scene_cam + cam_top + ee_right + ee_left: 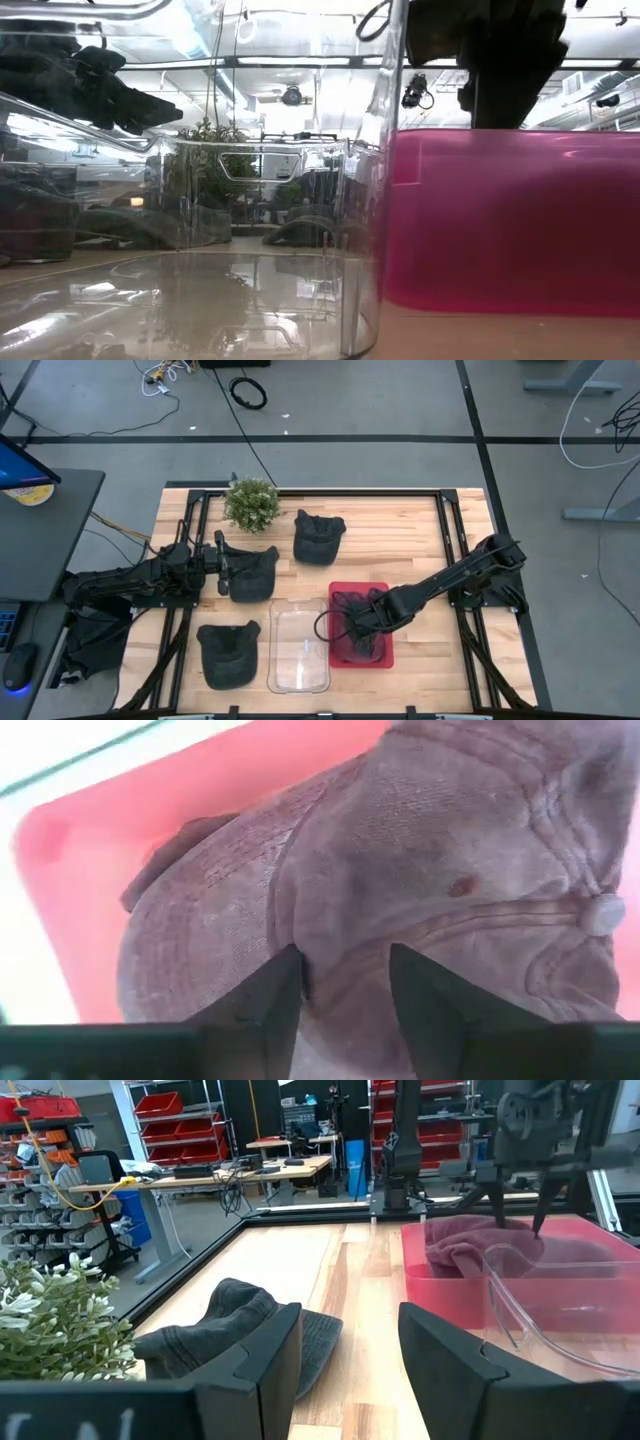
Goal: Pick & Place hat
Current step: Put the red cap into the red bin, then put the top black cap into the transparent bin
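Observation:
Several dark caps show in the high view. One cap (254,572) lies flat just beyond my left gripper (222,567), which is open and level above the table; in the left wrist view a second cap (225,1325) sits past one finger of my left gripper (348,1330). That second cap (318,537) lies farther back and a third (228,653) near the front edge. Another cap (400,850) lies crumpled in the red bin (384,592). My right gripper (345,970) hangs open over it, pointing down into the bin. My right gripper comes at the cap in the red bin from above, its open fingers (275,995) on either side of a fold in the crown (345,935). The cap rests on the bin's floor. I cannot tell whether the fingertips touch the cloth.
A clear plastic bin (298,647) stands directly left of the red bin and fills the low view's foreground (200,230). A small potted plant (251,503) stands at the back left of the table. Bare wood lies between the caps and along the right side.

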Motion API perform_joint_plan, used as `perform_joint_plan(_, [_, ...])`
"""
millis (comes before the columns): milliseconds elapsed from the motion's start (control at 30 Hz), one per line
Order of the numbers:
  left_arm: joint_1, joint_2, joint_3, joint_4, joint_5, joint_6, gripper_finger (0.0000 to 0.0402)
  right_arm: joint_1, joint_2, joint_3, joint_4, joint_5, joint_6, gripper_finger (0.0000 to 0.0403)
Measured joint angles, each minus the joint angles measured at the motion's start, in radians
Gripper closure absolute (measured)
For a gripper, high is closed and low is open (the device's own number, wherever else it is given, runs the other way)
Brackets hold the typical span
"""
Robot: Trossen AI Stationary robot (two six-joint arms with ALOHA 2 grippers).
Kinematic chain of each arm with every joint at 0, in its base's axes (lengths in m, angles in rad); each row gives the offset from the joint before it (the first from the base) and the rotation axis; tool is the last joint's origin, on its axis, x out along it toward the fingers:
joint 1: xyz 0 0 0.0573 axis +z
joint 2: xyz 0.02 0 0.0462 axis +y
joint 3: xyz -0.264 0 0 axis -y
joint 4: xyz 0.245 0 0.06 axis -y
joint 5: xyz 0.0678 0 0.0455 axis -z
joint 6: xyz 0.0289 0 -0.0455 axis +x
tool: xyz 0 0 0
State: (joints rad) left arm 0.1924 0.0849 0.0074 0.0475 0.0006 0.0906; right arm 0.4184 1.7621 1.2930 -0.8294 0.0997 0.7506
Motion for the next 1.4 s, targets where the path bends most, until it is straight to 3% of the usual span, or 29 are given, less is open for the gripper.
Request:
perform_joint_plan(267, [0.0, 0.0, 0.0, 0.0, 0.0, 0.0, 0.0229, 0.0, -0.051, 0.0, 0.012, 0.018, -0.035, 0.0227])
perform_joint_plan(567, [0.0, 0.0, 0.0, 0.0, 0.0, 0.0, 0.0229, -0.022, -0.053, 0.0, 0.015, 0.021, -0.155, 0.0239])
perform_joint_plan(1000, [0.0, 0.0, 0.0, 0.0, 0.0, 0.0, 0.0229, -0.124, -0.054, 0.002, 0.033, 0.024, -0.182, 0.0248])
perform_joint_plan(1400, [0.0, 0.0, 0.0, 0.0, 0.0, 0.0, 0.0229, -0.2, -0.054, 0.002, 0.231, 0.154, -0.351, 0.0248])
